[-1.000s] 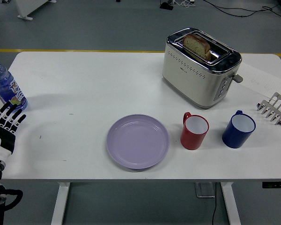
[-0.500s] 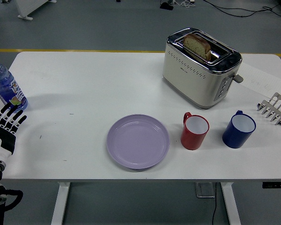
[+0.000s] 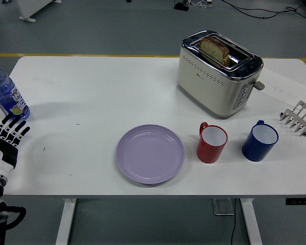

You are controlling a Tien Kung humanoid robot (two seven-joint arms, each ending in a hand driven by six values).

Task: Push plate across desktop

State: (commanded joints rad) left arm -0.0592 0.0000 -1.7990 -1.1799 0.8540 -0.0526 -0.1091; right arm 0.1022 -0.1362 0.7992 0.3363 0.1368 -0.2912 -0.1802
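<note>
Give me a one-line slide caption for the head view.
Left hand open at the table's left edge, apart from the lilac plate beside red mug.

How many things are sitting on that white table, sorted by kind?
Plate: 1
Mugs: 2, the red mug and the blue mug
Toaster: 1
Water bottle: 1
Metal rack: 1
Total: 6

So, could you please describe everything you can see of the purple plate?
The purple plate is round and shallow, pale lilac with a matte plastic look, a raised rim and nothing on it. It lies flat near the white table's front edge, left of the red mug, close but apart. Nothing touches it.
</note>
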